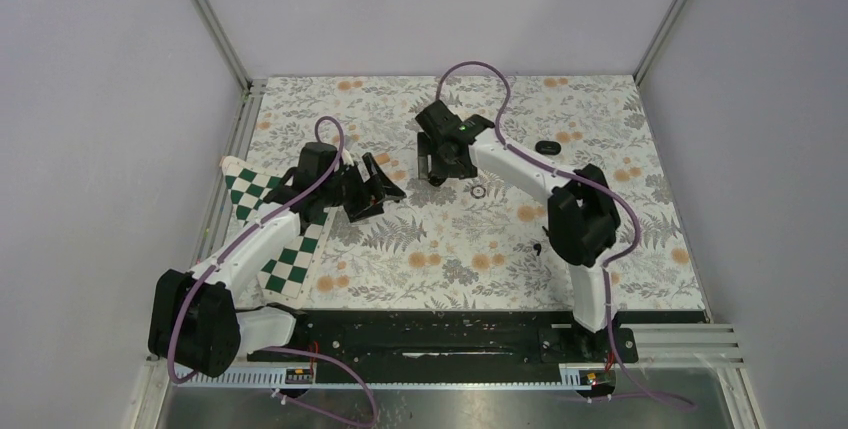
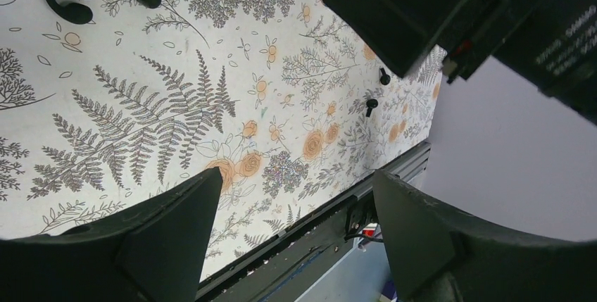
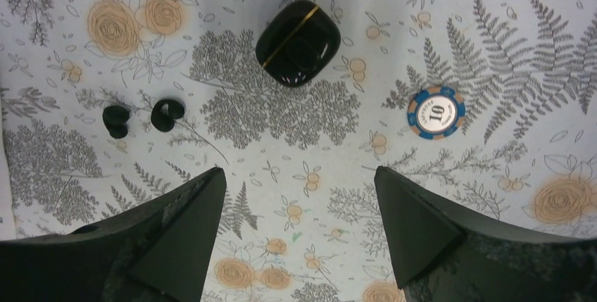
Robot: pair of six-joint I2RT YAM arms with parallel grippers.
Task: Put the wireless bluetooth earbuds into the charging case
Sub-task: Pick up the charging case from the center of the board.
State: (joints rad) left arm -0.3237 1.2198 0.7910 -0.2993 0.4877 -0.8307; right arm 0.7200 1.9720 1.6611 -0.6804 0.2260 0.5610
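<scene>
While the left gripper [image 2: 296,175] and right gripper [image 3: 299,172] gape empty, a poker chip [image 3: 436,112] flanks the charging case [image 3: 298,43], earbuds [image 3: 167,115] opposite.

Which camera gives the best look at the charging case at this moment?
The right wrist view: the charging case lies whole, close and unobstructed ahead of the open fingers, and its gold seam is plain. The top external view shows the case only as a tiny dark oval, with no detail. The left wrist view does not show it.
</scene>
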